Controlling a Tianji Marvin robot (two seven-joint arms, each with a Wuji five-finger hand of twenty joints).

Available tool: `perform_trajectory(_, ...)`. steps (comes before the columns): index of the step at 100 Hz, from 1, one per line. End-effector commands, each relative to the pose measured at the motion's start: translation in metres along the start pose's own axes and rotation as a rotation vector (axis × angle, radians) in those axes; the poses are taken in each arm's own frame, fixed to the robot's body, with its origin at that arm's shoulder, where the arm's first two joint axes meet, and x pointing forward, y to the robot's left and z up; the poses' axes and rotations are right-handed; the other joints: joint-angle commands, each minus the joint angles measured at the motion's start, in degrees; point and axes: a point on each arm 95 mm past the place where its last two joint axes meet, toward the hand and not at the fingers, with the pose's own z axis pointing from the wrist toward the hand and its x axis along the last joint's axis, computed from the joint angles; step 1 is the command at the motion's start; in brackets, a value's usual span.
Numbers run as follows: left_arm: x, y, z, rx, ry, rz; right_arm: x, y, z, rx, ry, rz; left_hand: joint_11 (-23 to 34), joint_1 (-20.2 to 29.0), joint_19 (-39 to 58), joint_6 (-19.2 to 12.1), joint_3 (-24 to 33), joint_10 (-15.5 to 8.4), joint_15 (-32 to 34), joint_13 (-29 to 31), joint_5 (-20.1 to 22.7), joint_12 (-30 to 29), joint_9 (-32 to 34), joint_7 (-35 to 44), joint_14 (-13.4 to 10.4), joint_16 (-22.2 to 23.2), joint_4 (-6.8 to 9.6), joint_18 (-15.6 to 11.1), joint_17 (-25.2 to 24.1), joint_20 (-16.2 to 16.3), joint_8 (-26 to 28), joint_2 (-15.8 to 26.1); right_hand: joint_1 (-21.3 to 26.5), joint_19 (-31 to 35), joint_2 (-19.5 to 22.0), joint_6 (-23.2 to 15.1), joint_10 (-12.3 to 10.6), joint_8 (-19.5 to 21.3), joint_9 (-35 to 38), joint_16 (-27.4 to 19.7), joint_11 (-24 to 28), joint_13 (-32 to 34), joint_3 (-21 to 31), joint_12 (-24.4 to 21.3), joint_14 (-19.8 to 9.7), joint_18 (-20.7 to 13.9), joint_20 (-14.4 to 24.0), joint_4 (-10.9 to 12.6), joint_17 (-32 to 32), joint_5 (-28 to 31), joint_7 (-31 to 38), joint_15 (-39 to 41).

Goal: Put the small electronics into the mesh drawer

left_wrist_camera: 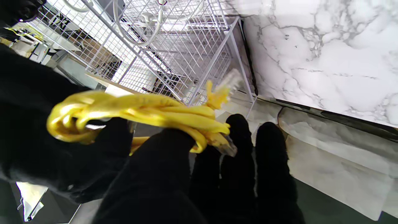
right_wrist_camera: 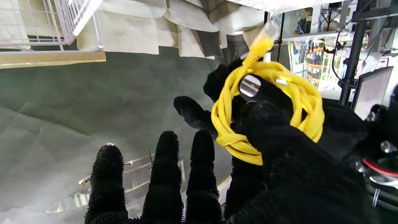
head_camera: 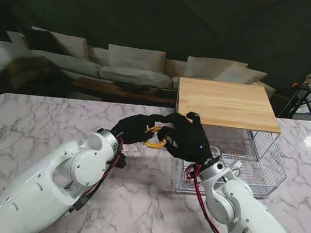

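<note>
From the stand's view, the two white arms rose from the near corners over the white marble counter (head_camera: pixel 44 122). The black-gloved left hand (head_camera: pixel 134 129) and the black-gloved right hand (head_camera: pixel 188 137) met above the counter, just to the left of the white wire mesh drawer (head_camera: pixel 261 160). Between them hung the coiled yellow network cable (head_camera: pixel 155 138), off the counter, with fingers of both hands touching it. The drawer stood pulled out toward me from under a light wooden top (head_camera: pixel 225 103). A pale sofa (head_camera: pixel 133 65) sat farther off behind the counter.

In the left wrist view, the left hand (left_wrist_camera: pixel 174 174) had its thumb and a finger closed round the yellow cable (left_wrist_camera: pixel 140 112), gripping the bundle. Its other fingers (left_wrist_camera: pixel 270 161) lay stretched out straight and free. A clear plug (left_wrist_camera: pixel 230 81) stuck out from one end of the coil. Beyond it showed the mesh drawer (left_wrist_camera: pixel 174 46), with white cords lying inside it.

In the right wrist view, the right hand (right_wrist_camera: pixel 236 174) kept four fingers (right_wrist_camera: pixel 166 168) spread and extended, holding nothing themselves. Its thumb side pressed against the yellow cable (right_wrist_camera: pixel 236 130), but I could not tell whether it truly gripped the coil. A corner of the mesh drawer (right_wrist_camera: pixel 74 18) showed at the edge.
</note>
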Motion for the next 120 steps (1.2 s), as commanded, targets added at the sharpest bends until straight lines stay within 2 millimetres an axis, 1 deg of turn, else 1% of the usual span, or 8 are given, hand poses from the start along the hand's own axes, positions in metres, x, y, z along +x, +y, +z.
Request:
perform_trajectory(1, -0.002, 0.000, 0.001, -0.005, -0.013, 0.001, 0.006, 0.006, 0.001, -0.027, 0.008, 0.009, 2.67, 3.38, -1.23, 0.91, -8.80, 1.73, -0.30, -3.32, -2.21, -6.66, -4.77, -2.61, 0.90, -7.49, 2.66, 1.33, -1.49, -1.62, -1.34, 4.80, 2.60, 0.11, 7.93, 3.59, -1.13, 2.47, 0.39, 0.91, 1.84, 1.33, -0.75, 1.17, -1.66, -1.95, -0.94, -0.97, -0.55, 2.10, 7.00, 1.27)
perform_trajectory(8, -0.003, 0.000, 0.001, -0.001, -0.016, -0.005, 0.008, 0.010, 0.000, -0.040, -0.001, 0.037, 2.95, 0.37, -4.16, 2.04, -15.36, 3.47, -5.82, -6.41, -1.97, -29.13, -9.87, -3.92, 2.81, -16.01, 3.25, 2.05, -4.35, -3.31, -1.58, 10.08, 2.87, 0.10, 8.31, 4.54, -1.35, 2.93, 0.63, 1.19, 2.48, 1.59, -0.70, 1.72, -1.74, -2.02, -0.92, -0.94, -0.53, 1.92, 7.54, 1.77)
perform_trajectory(17, -0.005, -0.001, 0.000, 0.002, -0.022, 0.015, 0.009, 0.012, 0.000, -0.050, -0.010, 0.056, -3.97, -3.45, -7.19, 3.49, -15.97, 4.67, -11.98, -9.19, -2.61, -37.79, -12.70, -5.49, 4.80, -23.17, 2.56, 2.92, -7.32, -4.75, -1.69, 10.81, 3.21, 0.19, 8.26, 5.26, -1.35, 3.12, 1.03, 1.63, 3.20, 2.07, -0.55, 2.39, -1.85, -2.18, -0.84, -0.94, -0.30, 1.97, 7.97, 2.57)
perform_trajectory(30, -0.009, -0.003, -0.001, 0.021, -0.027, 0.032, 0.008, 0.015, -0.001, -0.058, -0.030, 0.078, -14.09, -8.20, -19.11, 3.68, -16.35, 4.75, -22.78, -14.27, -2.52, -50.76, -16.05, -6.64, 8.29, -39.71, 1.91, 6.56, -13.06, -13.41, -1.25, 11.86, 3.50, 0.19, 8.05, 5.90, -1.38, 3.22, 1.39, 1.97, 3.68, 2.03, -0.35, 2.99, -1.76, -2.20, -0.76, -0.95, -0.26, 2.06, 8.33, 3.10)
perform_trajectory(43, -0.016, -0.007, -0.005, 0.032, -0.052, 0.052, 0.006, 0.022, -0.004, -0.071, -0.050, 0.072, -17.89, -11.36, -28.31, 3.69, -16.65, 4.87, -27.54, -18.09, -2.56, -55.85, -18.06, -7.40, 8.88, -47.29, 1.54, 8.75, -16.07, -19.91, -1.39, 13.36, 3.58, 0.29, 7.90, 6.13, -1.14, 3.12, 1.34, 2.09, 3.64, 2.02, -0.15, 3.29, -1.58, -1.97, -0.65, -0.91, 0.02, 2.12, 8.42, 3.28)
perform_trajectory(82, -0.066, -0.018, -0.026, 0.015, -0.169, 0.093, -0.031, 0.051, -0.033, -0.093, -0.200, -0.046, -14.40, -11.81, -27.16, 3.83, -16.76, 3.31, -24.92, -14.37, -0.37, -52.27, -9.72, -6.87, 6.16, -45.60, 1.44, 8.76, -14.72, -16.53, -1.18, 14.36, 2.57, 0.87, 6.88, 3.82, -0.51, 2.01, 3.18, 1.78, 1.39, 3.37, 0.35, 2.75, -0.79, -1.80, -0.07, -0.66, 1.39, 2.85, 7.12, 2.58)
perform_trajectory(101, -0.086, -0.018, -0.038, 0.004, -0.244, 0.138, -0.058, 0.056, -0.059, -0.050, -0.327, -0.154, -13.79, -11.64, -26.54, 4.27, -16.75, 2.58, -24.59, -11.44, 2.38, -51.30, -7.30, -5.80, 8.64, -45.38, 1.44, 9.41, -13.87, -15.82, -0.80, 14.28, 2.50, 0.46, 6.18, 2.31, 0.39, 1.35, 6.35, 1.75, -0.83, 4.56, -0.06, 2.09, 0.13, -1.05, 0.10, -0.20, 1.40, 3.71, 5.59, 1.54)
perform_trajectory(120, -0.098, -0.013, -0.047, -0.018, -0.292, 0.113, -0.080, 0.044, -0.079, 0.062, -0.437, -0.181, -13.66, -11.56, -25.35, 4.21, -16.82, 2.63, -24.45, -10.44, 5.34, -51.19, -5.97, -4.68, 8.44, -45.63, 1.38, 9.30, -12.85, -15.17, -0.42, 14.52, 3.24, -0.14, 6.06, 2.04, 0.75, 1.18, 6.81, 1.78, -2.89, 4.58, -0.48, 1.42, 0.70, -0.64, 0.22, 0.14, 1.40, 3.46, 4.95, 0.63)
